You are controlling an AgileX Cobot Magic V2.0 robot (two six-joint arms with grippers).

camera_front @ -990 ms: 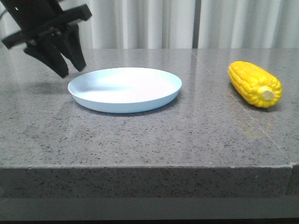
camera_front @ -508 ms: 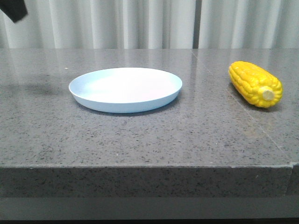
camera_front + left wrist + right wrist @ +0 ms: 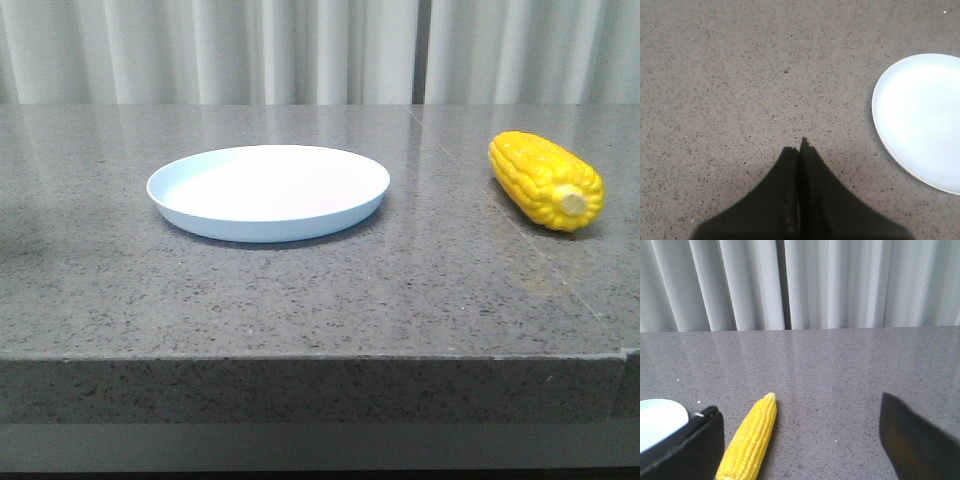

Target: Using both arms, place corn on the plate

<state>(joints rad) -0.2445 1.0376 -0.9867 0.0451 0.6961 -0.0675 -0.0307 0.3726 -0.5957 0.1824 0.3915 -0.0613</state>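
Glossy yellow corn [image 3: 545,180] could roll off the desk [image 3: 300,290] if the wide-open, empty right end effector [image 3: 800,440] nudges it; left end effector [image 3: 799,200] closed, empty.

The left gripper [image 3: 800,150] points down at a speckled grey-brown stone table [image 3: 740,75], its two black fingers [image 3: 782,190] pressed together so that only a thin seam runs between them — no gap shows, and nothing is held. The tips taper to a shared point over bare stone. Off to one side lies the plate [image 3: 920,115], pale blue-white and round, cut off by the frame edge so that only part of it is visible. Its low rim stands apart from the gripper — the two do not touch.
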